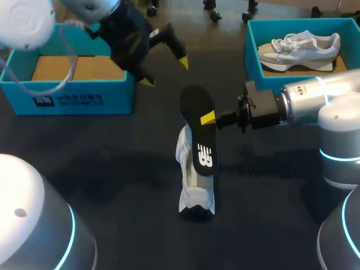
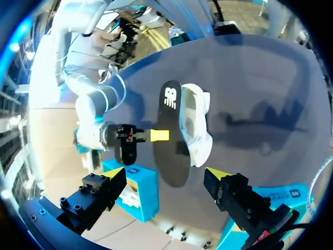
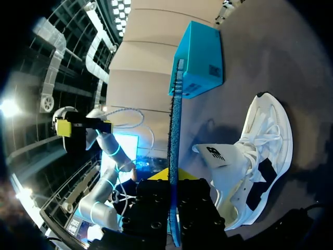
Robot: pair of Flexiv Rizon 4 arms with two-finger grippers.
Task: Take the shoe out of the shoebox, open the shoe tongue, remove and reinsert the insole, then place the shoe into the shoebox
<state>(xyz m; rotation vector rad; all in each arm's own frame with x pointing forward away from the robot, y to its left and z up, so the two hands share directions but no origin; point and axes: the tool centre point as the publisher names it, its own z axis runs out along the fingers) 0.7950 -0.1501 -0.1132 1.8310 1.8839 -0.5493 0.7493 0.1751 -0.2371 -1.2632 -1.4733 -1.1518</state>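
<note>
Right tool (image 1: 209,118) clamps the black insole (image 1: 199,140) close beside the white shoe (image 1: 194,194) lying mid-way across the counter (image 1: 112,169); left tool (image 1: 165,72) hangs open near the blue shoebox (image 1: 67,100).

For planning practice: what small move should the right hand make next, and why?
Probably hold the insole still so the left hand can come and take it: the right hand is shut on the insole, and the left hand is open, well clear.

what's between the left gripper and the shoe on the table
In the head view, the black insole, held by the right gripper, hangs between the left gripper and the shoe.
</note>
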